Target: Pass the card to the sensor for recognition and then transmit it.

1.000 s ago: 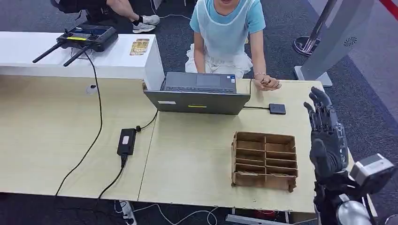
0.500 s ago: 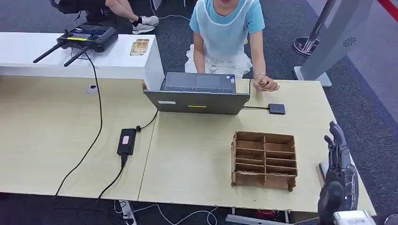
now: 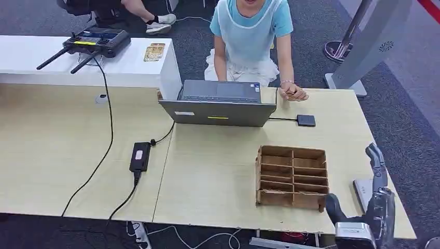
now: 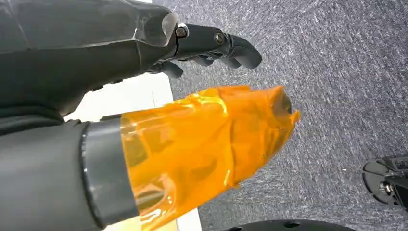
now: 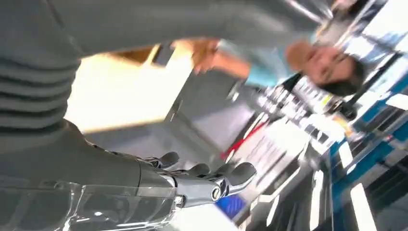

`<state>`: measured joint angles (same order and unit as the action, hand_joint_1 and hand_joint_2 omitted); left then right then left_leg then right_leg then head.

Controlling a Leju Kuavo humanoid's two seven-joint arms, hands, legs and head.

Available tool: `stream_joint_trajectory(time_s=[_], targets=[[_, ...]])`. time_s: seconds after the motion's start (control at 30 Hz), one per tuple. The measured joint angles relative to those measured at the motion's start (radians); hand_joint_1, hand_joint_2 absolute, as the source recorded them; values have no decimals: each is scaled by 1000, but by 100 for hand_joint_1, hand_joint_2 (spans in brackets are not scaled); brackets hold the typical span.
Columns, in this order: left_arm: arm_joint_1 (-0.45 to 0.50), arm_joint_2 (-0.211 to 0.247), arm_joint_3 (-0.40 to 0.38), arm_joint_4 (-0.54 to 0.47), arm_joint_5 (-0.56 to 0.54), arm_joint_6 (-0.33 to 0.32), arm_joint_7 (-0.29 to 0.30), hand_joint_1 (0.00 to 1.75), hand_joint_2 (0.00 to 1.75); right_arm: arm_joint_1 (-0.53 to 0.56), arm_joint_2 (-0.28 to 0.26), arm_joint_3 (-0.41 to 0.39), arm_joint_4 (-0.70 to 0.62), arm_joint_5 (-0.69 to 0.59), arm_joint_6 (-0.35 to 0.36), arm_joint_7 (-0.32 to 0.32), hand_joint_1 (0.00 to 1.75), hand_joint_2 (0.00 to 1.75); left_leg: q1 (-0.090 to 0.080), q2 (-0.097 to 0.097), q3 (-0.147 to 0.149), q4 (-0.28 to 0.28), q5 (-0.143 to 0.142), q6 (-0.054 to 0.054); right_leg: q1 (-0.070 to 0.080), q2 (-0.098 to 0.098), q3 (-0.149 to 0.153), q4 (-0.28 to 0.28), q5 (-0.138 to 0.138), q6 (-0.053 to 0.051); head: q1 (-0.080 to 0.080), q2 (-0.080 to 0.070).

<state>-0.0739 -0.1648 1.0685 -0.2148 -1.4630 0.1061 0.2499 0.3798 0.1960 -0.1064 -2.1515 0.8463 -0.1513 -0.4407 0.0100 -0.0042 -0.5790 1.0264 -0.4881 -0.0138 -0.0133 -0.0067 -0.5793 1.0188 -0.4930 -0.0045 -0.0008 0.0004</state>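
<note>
Black sensor (image 3: 306, 120) flat on table (image 3: 218, 171), cable toward laptop (image 3: 218, 111)

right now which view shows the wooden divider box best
The head view: the wooden divider box sits whole on the table, compartments visible. The right wrist view gives at most a blurred brown edge; the left wrist view gives nothing of it.

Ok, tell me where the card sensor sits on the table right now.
In the head view the small black sensor lies flat on the far right part of the table, wired to the laptop on its left, just before the person's hand.
</note>
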Motion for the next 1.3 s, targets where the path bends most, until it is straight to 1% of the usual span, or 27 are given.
stream_joint_trajectory(time_s=[0.17,0.3,0.4,0.5,0.57,0.7,0.87,0.97,1.07,1.27,1.3], targets=[[0,0,0,0,-4,0,3,0,0,15,5,0,1,114,-65,50,0,175,0,0,0,0,0,0,0,0,0,0,0,0,0,0],[0,0,0,0,-11,0,3,0,0,27,5,0,2,244,-114,92,0,175,0,0,0,0,0,0,0,0,0,0,0,0,0,0],[0,0,0,0,-12,-1,6,0,0,39,4,0,6,292,-125,112,0,175,0,0,0,0,0,0,0,0,0,0,0,0,0,0],[0,0,0,0,-15,-2,8,0,0,52,-3,3,13,370,-131,166,0,175,0,0,0,0,0,0,0,0,0,0,0,0,0,0],[0,0,0,0,-15,-2,9,0,0,63,-15,7,20,413,-129,194,0,175,0,0,0,0,0,0,0,0,0,0,0,0,0,0],[0,0,0,0,-15,-2,9,0,0,79,-41,13,35,461,-127,225,0,175,0,0,0,0,0,0,0,0,0,0,0,0,0,0],[0,0,0,0,-21,-2,9,0,0,99,-92,44,54,606,-142,288,0,175,0,0,0,0,0,0,0,0,0,0,0,0,0,0],[-1,1,0,0,-24,-2,9,0,0,104,-126,71,64,669,-155,326,0,175,0,0,0,0,0,0,0,0,0,0,0,0,0,0],[-1,1,0,0,-27,-2,8,0,0,106,-161,102,76,702,-158,359,0,175,0,0,0,0,0,0,0,0,0,0,0,0,0,0],[-1,1,0,0,-27,-2,8,0,0,106,-164,104,77,703,-158,361,0,175,0,0,0,0,0,0,0,0,0,0,0,0,0,0],[-1,1,0,0,-27,-2,8,0,0,105,-184,120,85,715,-161,383,0,175,0,0,0,0,0,0,0,0,0,0,0,0,0,0]])
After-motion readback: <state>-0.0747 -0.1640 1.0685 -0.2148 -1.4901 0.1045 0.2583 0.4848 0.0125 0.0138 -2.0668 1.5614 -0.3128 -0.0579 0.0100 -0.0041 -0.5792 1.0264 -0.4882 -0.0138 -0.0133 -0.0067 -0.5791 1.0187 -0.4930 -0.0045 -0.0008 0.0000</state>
